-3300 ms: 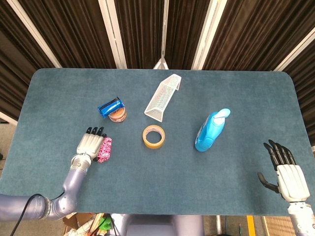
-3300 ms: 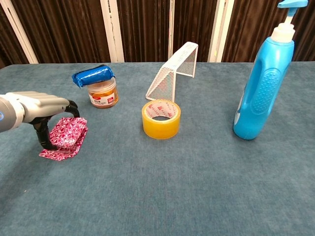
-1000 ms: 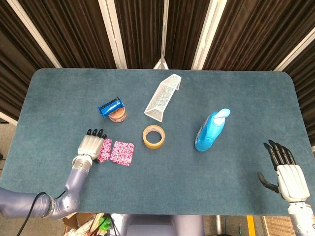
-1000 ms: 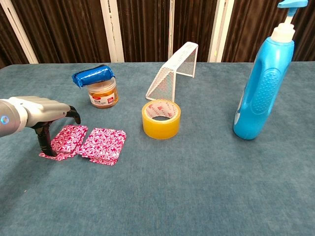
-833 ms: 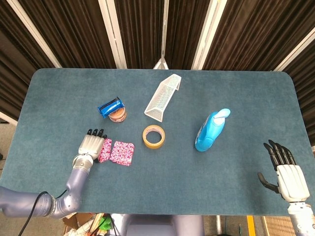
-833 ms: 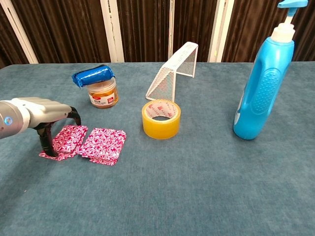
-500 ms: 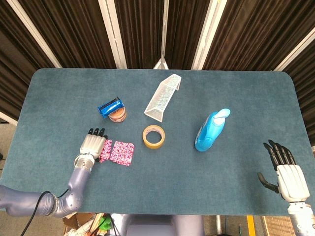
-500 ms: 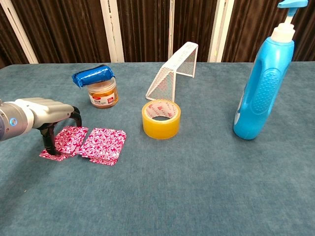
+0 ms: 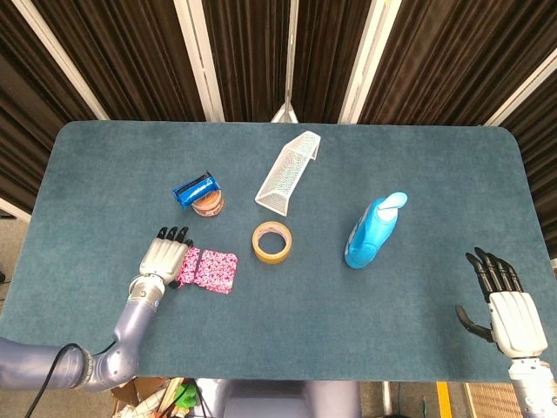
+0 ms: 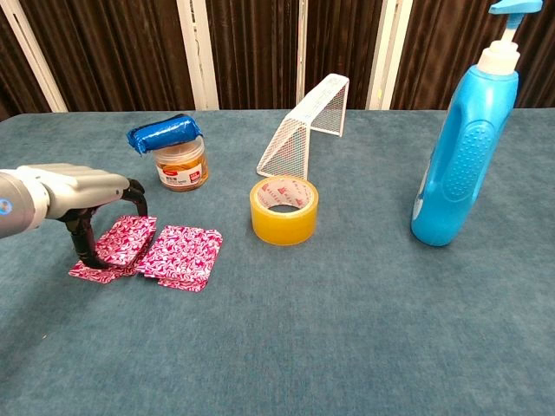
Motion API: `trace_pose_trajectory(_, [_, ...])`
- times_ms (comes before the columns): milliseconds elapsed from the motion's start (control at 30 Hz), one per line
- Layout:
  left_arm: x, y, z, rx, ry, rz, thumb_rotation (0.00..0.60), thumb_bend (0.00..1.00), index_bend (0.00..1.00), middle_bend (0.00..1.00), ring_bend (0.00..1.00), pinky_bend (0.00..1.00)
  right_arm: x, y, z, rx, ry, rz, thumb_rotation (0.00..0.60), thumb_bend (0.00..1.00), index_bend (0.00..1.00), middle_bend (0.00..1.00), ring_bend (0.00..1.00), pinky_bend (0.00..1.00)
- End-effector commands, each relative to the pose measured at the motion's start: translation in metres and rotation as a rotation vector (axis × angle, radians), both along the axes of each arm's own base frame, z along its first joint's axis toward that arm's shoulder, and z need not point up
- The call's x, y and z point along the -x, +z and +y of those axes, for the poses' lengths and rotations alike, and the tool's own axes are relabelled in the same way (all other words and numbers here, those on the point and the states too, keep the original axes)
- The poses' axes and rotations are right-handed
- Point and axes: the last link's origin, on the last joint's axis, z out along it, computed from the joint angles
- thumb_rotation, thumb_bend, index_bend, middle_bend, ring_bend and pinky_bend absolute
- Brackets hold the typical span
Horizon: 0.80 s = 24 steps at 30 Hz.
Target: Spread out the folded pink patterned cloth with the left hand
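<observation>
Left hand [image 10: 82, 201] is arched over the near-left half of the pink patterned cloth [image 10: 178, 256], fingertips curled down onto it; whether fabric is actually pinched cannot be told; one fold is judged already opened, the cloth lying flat beside the tape roll [image 10: 284, 211]; next, the covered half must be drawn outward; right hand [image 9: 509, 306] is spread, idle.

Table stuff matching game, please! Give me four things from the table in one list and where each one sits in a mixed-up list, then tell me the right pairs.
Things:
1. pink cloth
2. tape roll
3. blue bottle
4. blue packet

Places:
A. on top of the small jar
B. standing alone on the right side
C. partly under the left hand
D. just in front of the white wire rack

Pairs: 1-C, 2-D, 3-B, 4-A
</observation>
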Motion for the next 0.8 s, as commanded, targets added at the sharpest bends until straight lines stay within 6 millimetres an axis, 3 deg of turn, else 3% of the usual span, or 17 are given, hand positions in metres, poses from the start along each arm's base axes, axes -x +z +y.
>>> trace_pose_trajectory(33, [-0.006,0.007,-0.007,0.008,-0.03,-0.025,0.6,0.44,0.49,0.0,0.0,0.0,0.0,0.0,0.0,0.001,0.001,0.001,0.6,0.36,0.0,0.0,0.0,0.09])
trace_pose_trajectory(433, [-0.027,0.002,-0.042,0.122,-0.137,-0.073,0.6,0.44,0.5,0.0,0.0,0.0,-0.001,0.0,0.0,0.005,0.001,0.004,0.6,0.36,0.0,0.0,0.0,0.09])
trace_pose_trajectory(800, [-0.061,-0.027,-0.04,0.178,-0.246,-0.096,0.6,0.44,0.48,0.0,0.0,0.0,-0.001,0.001,0.0,0.015,0.003,-0.003,0.6,0.36,0.0,0.0,0.0,0.09])
